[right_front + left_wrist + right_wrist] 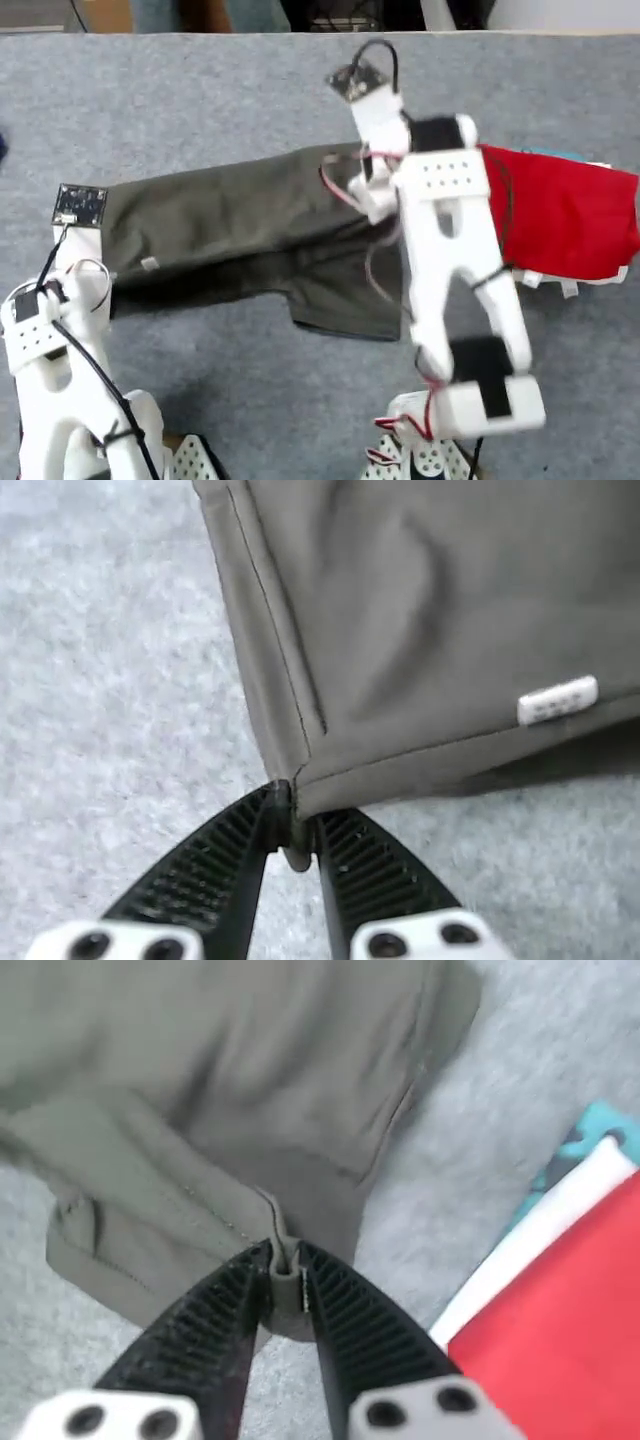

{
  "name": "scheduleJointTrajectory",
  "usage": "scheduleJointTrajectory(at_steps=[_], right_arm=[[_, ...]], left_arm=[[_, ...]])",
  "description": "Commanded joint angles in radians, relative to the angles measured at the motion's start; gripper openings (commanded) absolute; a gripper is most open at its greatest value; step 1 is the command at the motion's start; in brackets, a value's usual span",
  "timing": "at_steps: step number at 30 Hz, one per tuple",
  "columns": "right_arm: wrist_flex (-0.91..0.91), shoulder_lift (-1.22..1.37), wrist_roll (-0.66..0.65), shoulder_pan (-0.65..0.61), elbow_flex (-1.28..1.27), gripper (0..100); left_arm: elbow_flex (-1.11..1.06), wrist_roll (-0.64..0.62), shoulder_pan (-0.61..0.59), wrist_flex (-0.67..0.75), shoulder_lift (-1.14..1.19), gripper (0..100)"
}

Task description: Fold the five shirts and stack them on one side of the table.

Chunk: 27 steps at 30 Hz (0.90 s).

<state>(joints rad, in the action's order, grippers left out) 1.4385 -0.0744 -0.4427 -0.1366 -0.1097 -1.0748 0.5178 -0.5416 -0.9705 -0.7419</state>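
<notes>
The left gripper (293,825) pinches a hemmed corner of the olive shirt (240,225). The right gripper (285,1265) clamps tight on a fold at the shirt's other end. The shirt lies on the grey table (200,90) between them. Just beside the right gripper, away from the left one, a folded red shirt (560,215) rests on white cloth (540,1235).

High camera looking down over table (200,100), wrist cameras close above the shared olive shirt (230,220)
</notes>
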Motion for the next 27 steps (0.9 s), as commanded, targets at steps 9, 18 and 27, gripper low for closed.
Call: scheduleJointTrajectory(at_steps=[9, 18, 27], right_arm=[[-0.203, -0.329, 0.002, 0.009, -0.565, 1.3], [-0.207, -0.338, -0.028, 0.012, -0.634, 9.0], [-0.072, -0.418, -0.06, 0.014, -0.432, 21.8]], left_arm=[[0.041, 0.054, -0.005, 0.009, 0.094, 3], [0.074, 0.091, -0.016, -0.066, 0.086, 15], [0.417, 0.089, -0.214, -0.339, 0.084, 16]])
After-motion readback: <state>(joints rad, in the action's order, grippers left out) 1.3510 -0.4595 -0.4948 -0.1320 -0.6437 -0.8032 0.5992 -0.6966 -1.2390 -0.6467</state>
